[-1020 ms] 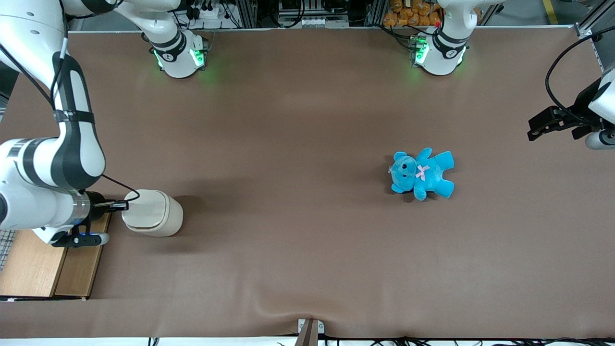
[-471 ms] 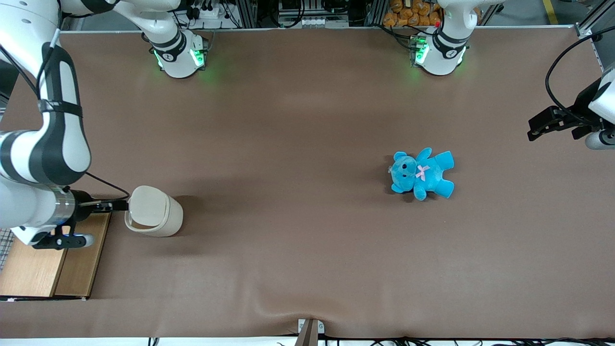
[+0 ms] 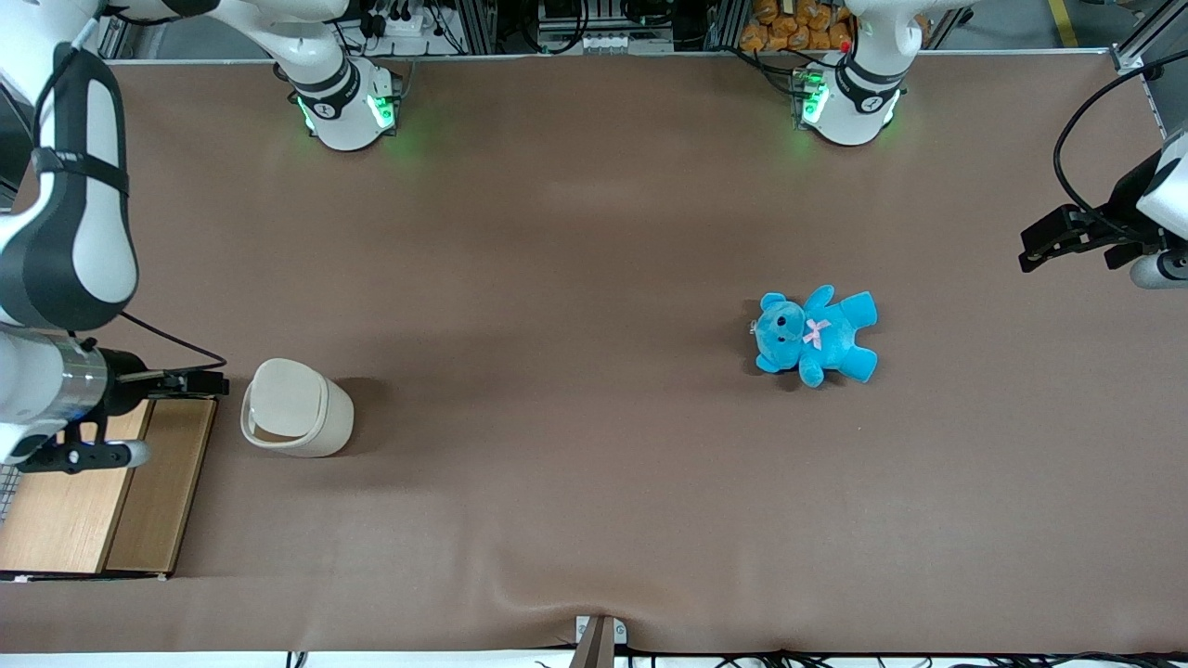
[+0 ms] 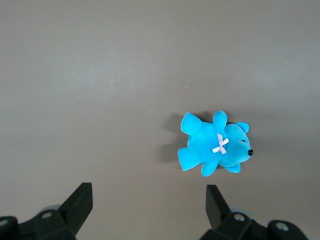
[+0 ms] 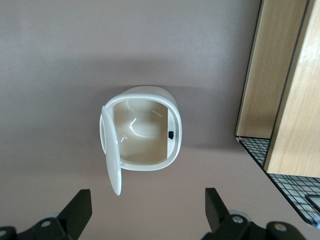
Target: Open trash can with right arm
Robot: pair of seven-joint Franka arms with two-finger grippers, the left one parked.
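- Spread wall to wall, a brown table cover (image 3: 594,232), rippled at the edge nearest the front camera.
- Reaching in over the working arm's end of the table, the glossy white right arm (image 3: 65,232) with dark grey bands and a black cable looping toward its wrist.
- Set flat at the working arm's end, a light wooden box (image 3: 93,501) with wire mesh showing at its outer edge; seen also from the right wrist camera as pale planks over a black grid (image 5: 280,100).
- Standing upright on the brown cover just beside the wooden box, the cream-white trash can (image 3: 297,419), well apart from the toy; lid (image 5: 112,150) swung up on edge along one side of the rim, glossy interior fully exposed in the right wrist view (image 5: 142,131), small dark catch visible on the inner wall.
- Lying flat on its back toward the parked arm's end, a blue teddy bear (image 3: 815,336) with a pink bow at the neck, limbs spread; same toy alone on bare cover in the left wrist view (image 4: 215,148).
- Poised near the trash can on the wooden-box side, clear of the rim and touching nothing, the black gripper (image 3: 197,382); fingers (image 5: 75,212) spread wide apart in the right wrist view, nothing between them, the opened can in view between the two tips.
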